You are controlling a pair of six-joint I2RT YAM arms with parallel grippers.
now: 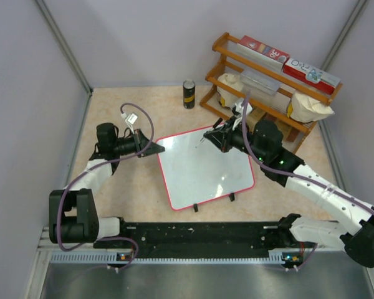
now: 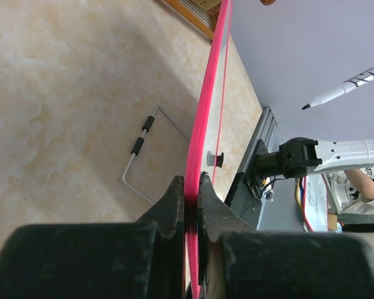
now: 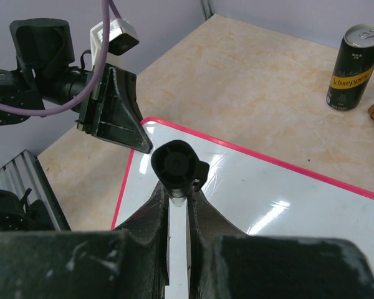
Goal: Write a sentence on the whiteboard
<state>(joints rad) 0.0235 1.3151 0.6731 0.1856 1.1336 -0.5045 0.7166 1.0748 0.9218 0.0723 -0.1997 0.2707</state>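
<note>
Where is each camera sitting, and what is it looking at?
Top camera: high behind the robot, looking down at the whiteboard; it shows the left gripper at the board's corner and the right gripper above its far edge.
Left wrist: looks along its own fingers, pinching the board's red rim.
Right wrist: looks down past its own fingers, clamped on a marker above the board.
Shared: top and right wrist views both show the can.
</note>
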